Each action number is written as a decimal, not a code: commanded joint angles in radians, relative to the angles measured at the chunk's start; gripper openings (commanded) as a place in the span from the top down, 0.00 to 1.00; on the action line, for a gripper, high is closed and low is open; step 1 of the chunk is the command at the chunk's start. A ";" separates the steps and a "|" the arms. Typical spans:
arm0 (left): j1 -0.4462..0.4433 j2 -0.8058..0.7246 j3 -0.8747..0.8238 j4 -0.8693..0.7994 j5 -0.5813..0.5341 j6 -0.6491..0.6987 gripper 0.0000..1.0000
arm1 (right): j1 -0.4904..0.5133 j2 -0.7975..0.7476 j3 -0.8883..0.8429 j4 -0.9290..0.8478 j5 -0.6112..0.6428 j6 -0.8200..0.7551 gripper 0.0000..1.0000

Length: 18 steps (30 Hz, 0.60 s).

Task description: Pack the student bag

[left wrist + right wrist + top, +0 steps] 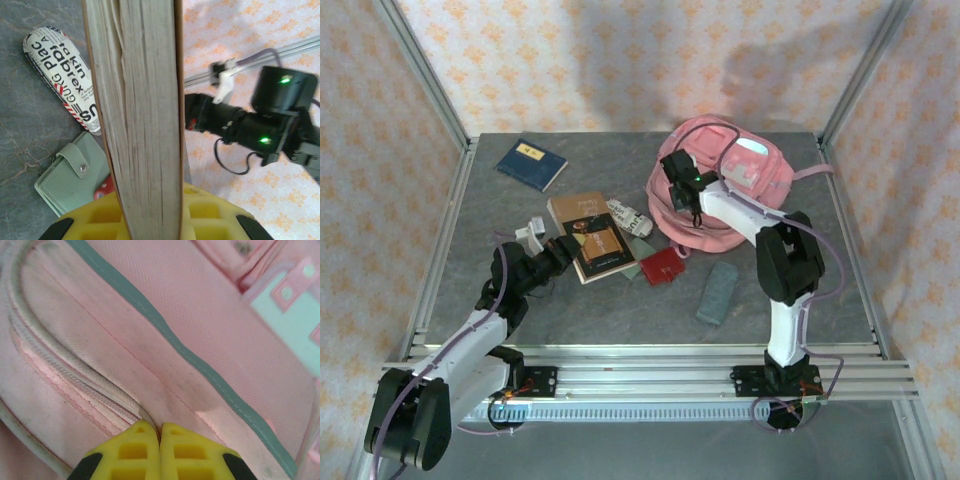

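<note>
Left wrist, held book (145, 100) cropped, right hand (160, 432) closed at student bag (200, 315)

Bare table (620, 320) near the bases; books (595, 240), student bag (710, 135) beyond.

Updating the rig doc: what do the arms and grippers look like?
Both look alike. The left arm and right arm have white links and bulky black joint housings, with a lilac cable running alongside. The left gripper and right gripper have yellow pads with square recesses, on black fingers. The right arm's wrist carries green lights.
</note>
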<state>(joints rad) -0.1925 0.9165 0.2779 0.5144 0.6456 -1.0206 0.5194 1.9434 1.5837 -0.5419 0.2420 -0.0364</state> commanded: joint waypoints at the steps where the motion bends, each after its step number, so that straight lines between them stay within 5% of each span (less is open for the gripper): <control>1: -0.020 0.001 0.043 0.125 -0.001 -0.010 1.00 | 0.009 -0.106 0.129 -0.009 -0.033 0.085 1.00; 11: -0.095 0.091 0.113 0.238 -0.056 -0.052 1.00 | -0.002 -0.078 0.351 -0.116 0.011 0.145 1.00; 18: -0.194 0.299 0.209 0.401 -0.218 -0.117 1.00 | -0.023 -0.070 0.413 -0.126 -0.053 0.200 1.00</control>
<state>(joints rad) -0.3622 1.1595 0.4210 0.7094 0.5266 -1.0889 0.5133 1.8988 1.9572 -0.6781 0.2058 0.1139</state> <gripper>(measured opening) 0.147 0.044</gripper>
